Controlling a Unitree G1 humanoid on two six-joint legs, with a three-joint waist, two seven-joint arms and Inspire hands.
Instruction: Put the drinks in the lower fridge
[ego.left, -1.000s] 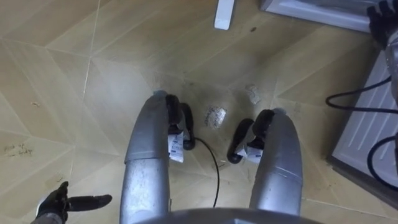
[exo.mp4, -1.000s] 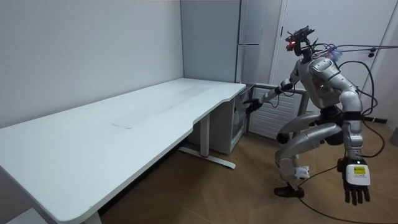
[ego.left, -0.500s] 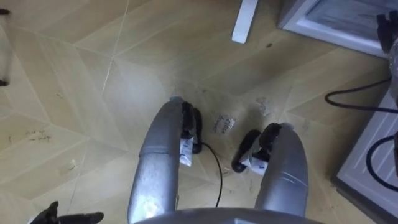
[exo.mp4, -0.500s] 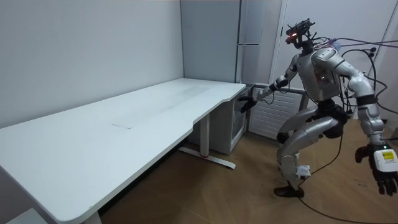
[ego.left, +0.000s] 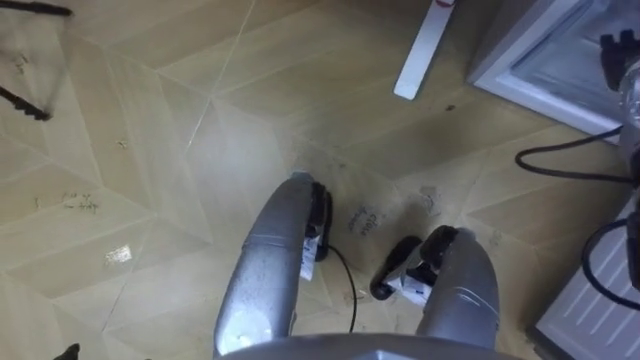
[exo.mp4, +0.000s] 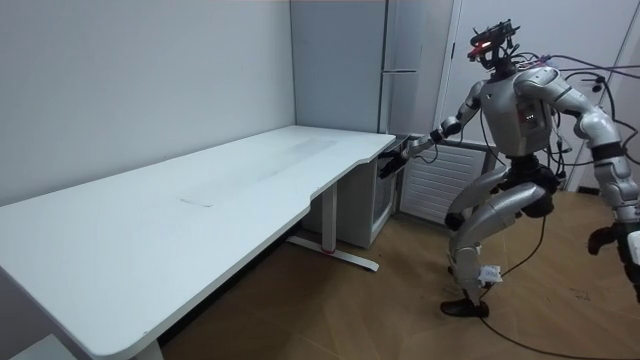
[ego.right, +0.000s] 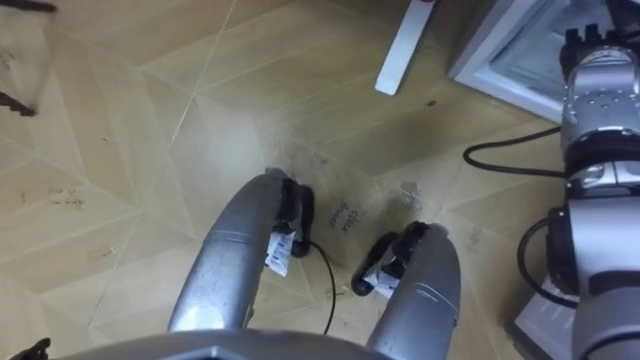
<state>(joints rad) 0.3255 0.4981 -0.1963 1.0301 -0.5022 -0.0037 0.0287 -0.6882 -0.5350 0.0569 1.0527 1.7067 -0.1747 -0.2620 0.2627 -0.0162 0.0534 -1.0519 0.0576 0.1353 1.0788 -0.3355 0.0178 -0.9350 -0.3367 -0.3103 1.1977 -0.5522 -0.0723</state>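
**Humanoid robot reaching its right hand to the lower fridge beside a white desk**

In the room view the robot stands on a pale wooden floor (ego.left: 150, 150) at the far end of a long white desk (exo.mp4: 200, 190). Its knees are bent and one foot is ahead of the other.

Its right arm stretches towards the room view's left. The right hand (exo.mp4: 393, 163), dark at the end of a silver forearm, is at the top front edge of the lower fridge (exo.mp4: 378, 205). This hand is open and holding nothing; whether it touches the fridge cannot be told.

The fridge sits just below and beyond the hand, against the end of the desk. A tall grey fridge section (exo.mp4: 410, 40) rises above the hand.

Seen from the head, the same hand hangs over the fridge's pale frame at the upper right. A white bar (ego.left: 425, 50) lies on the floor to the left of the hand. A white ribbed panel (exo.mp4: 440, 185) stands on the robot's side of it.

The left arm is flung out towards the room view's right. The left hand (exo.mp4: 603, 241) is at about hip height, well apart from the fridge and the right hand. It is open too.

Where the drinks are cannot be told from these views
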